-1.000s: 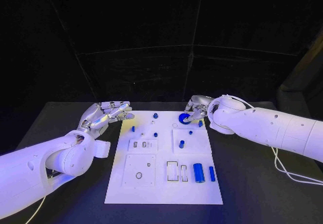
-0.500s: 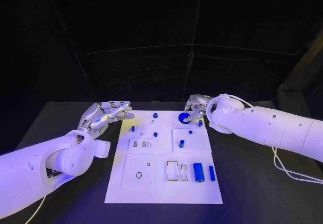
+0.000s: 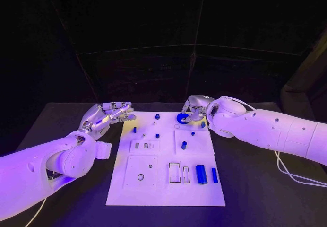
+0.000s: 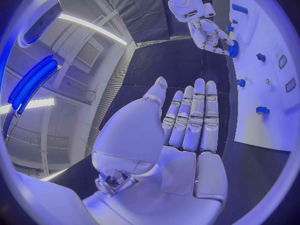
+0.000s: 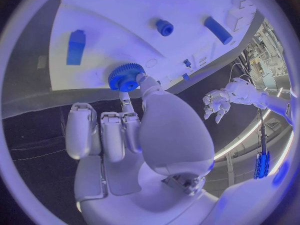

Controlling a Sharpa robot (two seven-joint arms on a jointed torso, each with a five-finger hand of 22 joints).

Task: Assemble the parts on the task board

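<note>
The blue gear [image 3: 183, 118] is just above the upper right of the task board [image 3: 166, 198], pinched by the right hand [image 3: 193, 109]; it looks not yet seated. Lower right, a blue cylinder [image 3: 201, 174] and a slim blue bar [image 3: 214, 176] lie loose, so most assembly seems left. The left hand [image 3: 107, 116], upper left, hovers with fingers apart, holding nothing.

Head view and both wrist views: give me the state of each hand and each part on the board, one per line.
right hand: pinches the blue gear at the board's far end.
blue gear: between thumb and finger, just above the board; not seated.
left hand: open, fingers straight, holds nothing, beside the board's far left corner.
large blue cylinder: lying on the board, untouched.
slim blue bar: lying beside it, untouched.
task board: flat on the table.
</note>
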